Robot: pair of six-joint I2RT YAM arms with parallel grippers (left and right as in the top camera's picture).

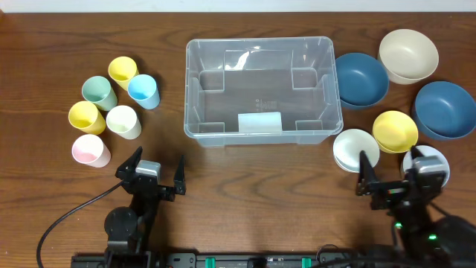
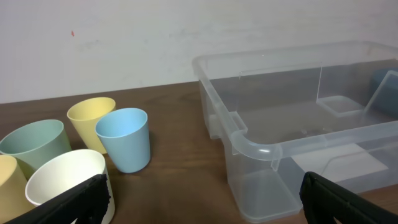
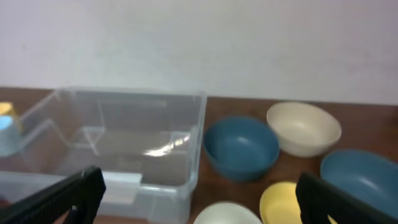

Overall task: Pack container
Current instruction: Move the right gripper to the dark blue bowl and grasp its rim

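Note:
The container (image 1: 260, 41) is a large clear bin standing empty at the table's middle, white label on its near wall. Several pastel cups (image 1: 123, 121) stand in a cluster to its left. To its right sit several bowls (image 1: 395, 130) in blue, cream, yellow and white. My left gripper (image 1: 160, 156) is open near the front edge, below the cups, holding nothing. In the left wrist view the container's corner (image 2: 249, 146) and a blue cup (image 2: 127, 140) lie ahead of the left gripper (image 2: 205, 211). My right gripper (image 1: 388, 160) is open beside a white bowl (image 1: 355, 149).
The right wrist view shows the container's right end (image 3: 186, 99), a dark blue bowl (image 3: 241, 146), a cream bowl (image 3: 305, 127) and a yellow bowl (image 3: 280, 202) ahead of the right gripper (image 3: 199, 211). A black cable (image 1: 67, 219) trails at the front left.

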